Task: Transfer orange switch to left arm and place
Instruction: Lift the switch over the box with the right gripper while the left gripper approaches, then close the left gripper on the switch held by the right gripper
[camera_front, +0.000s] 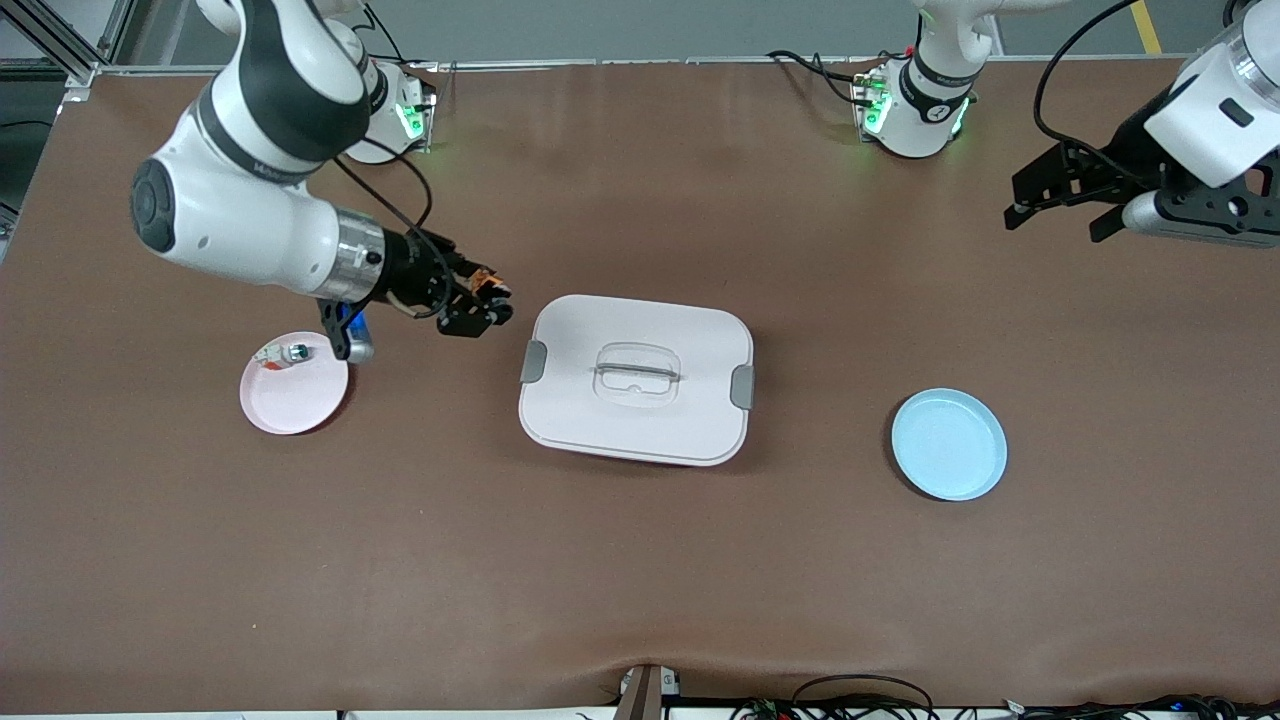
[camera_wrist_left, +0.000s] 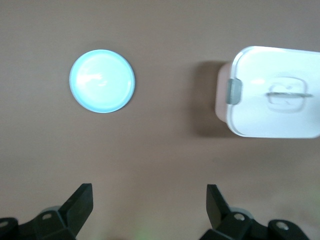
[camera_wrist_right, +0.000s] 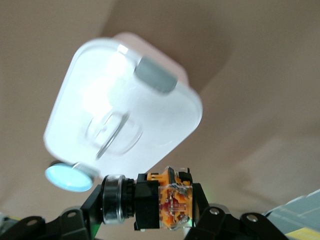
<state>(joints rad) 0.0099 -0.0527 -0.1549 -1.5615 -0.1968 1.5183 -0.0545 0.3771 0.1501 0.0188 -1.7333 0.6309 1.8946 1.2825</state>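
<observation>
A: Where are we in the job?

B: In the carry, we'd say. Our right hand (camera_front: 478, 303) is pinching the switch (camera_front: 487, 287) and hangs over the desk (camera_front: 640, 580) between the pink plate (camera_front: 300, 405) and the box (camera_front: 637, 379), just beside the box's clip at the right arm's end. In the right wrist view the switch (camera_wrist_right: 162, 199) sits crosswise between the fingers, with the box (camera_wrist_right: 120, 107) below.

A: And our left hand?

B: The left hand (camera_front: 1062, 202) waits with fingers spread, holding nothing, over the desk at the left arm's end. Its wrist view shows the blue plate (camera_wrist_left: 102, 81) and the box (camera_wrist_left: 272, 92) under it.

A: What next?

B: We judge we must take the switch up and clear of the box lid, meet the left hand in the air, and pass it over. The blue plate (camera_front: 949, 444) is the likely goal.
</observation>
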